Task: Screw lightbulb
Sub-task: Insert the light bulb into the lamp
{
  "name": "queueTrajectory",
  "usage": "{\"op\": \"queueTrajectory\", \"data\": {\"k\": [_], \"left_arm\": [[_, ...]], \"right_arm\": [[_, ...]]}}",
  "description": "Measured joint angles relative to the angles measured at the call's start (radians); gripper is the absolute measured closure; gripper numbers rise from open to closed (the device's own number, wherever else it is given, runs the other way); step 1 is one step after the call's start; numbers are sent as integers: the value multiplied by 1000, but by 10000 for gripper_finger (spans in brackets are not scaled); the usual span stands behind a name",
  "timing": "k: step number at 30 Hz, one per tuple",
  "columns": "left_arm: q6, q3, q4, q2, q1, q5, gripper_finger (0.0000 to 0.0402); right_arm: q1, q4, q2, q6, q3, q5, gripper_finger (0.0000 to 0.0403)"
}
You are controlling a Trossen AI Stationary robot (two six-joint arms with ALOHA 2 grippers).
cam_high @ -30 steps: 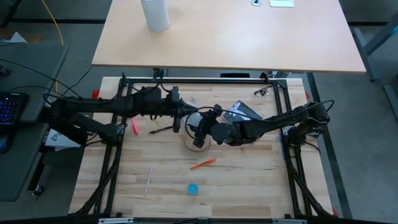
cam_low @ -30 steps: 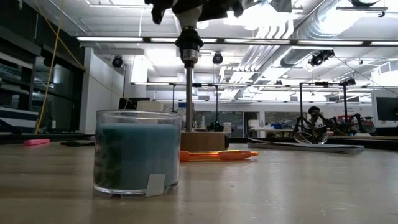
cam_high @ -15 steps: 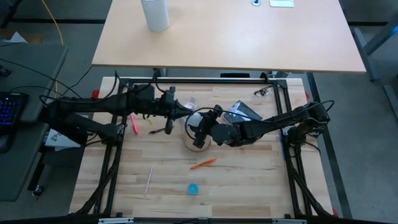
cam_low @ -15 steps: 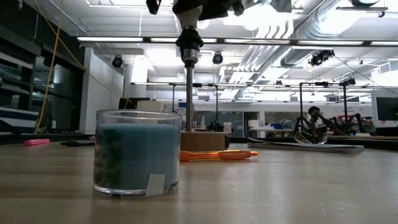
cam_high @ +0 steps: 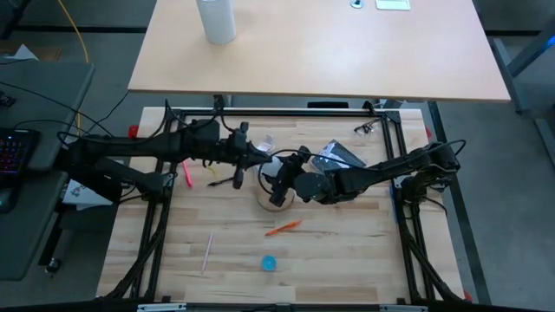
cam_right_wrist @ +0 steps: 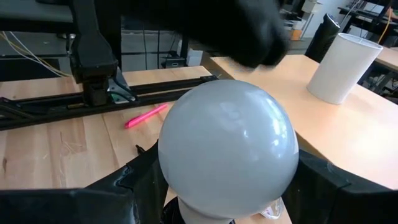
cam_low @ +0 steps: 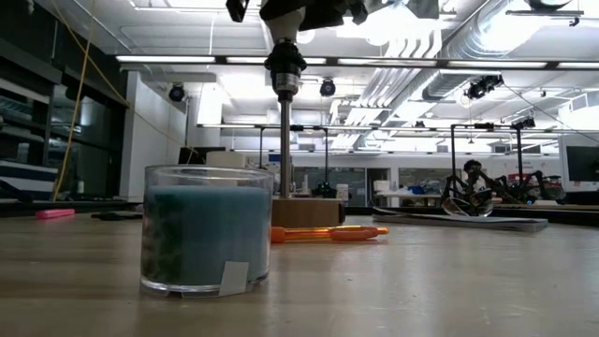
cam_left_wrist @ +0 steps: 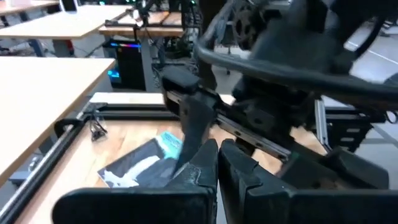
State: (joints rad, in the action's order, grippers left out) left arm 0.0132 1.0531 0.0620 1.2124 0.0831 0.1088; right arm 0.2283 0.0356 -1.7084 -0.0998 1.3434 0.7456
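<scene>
The white lightbulb [cam_right_wrist: 227, 146] stands upright on the socket [cam_low: 284, 73] of a thin lamp pole [cam_low: 284, 140], which rises from a round wooden base [cam_high: 273, 201]. My right gripper [cam_right_wrist: 224, 183] reaches in from the table's right and is closed around the bulb [cam_high: 272, 164]. My left gripper [cam_high: 260, 160] comes from the table's left. It is shut right beside the bulb's far-left side, and its shut fingers [cam_left_wrist: 217, 158] hold nothing. In the right wrist view it is a dark blur above the bulb. My right gripper has the bulb's round globe [cam_right_wrist: 171, 155] between its two fingers [cam_right_wrist: 134, 183], one on each side at the widest part. The fingers come almost level from the table's right, slanting slightly down. The bulb stays upright on the lamp's socket, high above the table. My left gripper is next to the bulb's top, and I cannot tell whether it touches.
A glass jar of blue wax [cam_low: 206, 229] stands near the front edge, with an orange pen [cam_high: 284, 228] behind it. A pink marker [cam_high: 187, 173], a thin pink stick [cam_high: 207, 251], a plastic packet [cam_high: 338, 156] and glasses [cam_high: 364, 129] lie around. A white cylinder [cam_high: 217, 19] stands on the far desk.
My left gripper has rolled a little at the wrist and hovered beside the bulb, drawing slightly toward the left and then back toward it. It has stayed shut. The right gripper and the bulb have kept still.
</scene>
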Motion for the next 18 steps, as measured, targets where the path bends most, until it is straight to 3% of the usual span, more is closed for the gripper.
{"op": "queueTrajectory", "data": {"k": [18], "left_arm": [[24, 0, 44, 0, 1, 7, 401]], "right_arm": [[0, 1, 0, 4, 0, 0, 157]]}}
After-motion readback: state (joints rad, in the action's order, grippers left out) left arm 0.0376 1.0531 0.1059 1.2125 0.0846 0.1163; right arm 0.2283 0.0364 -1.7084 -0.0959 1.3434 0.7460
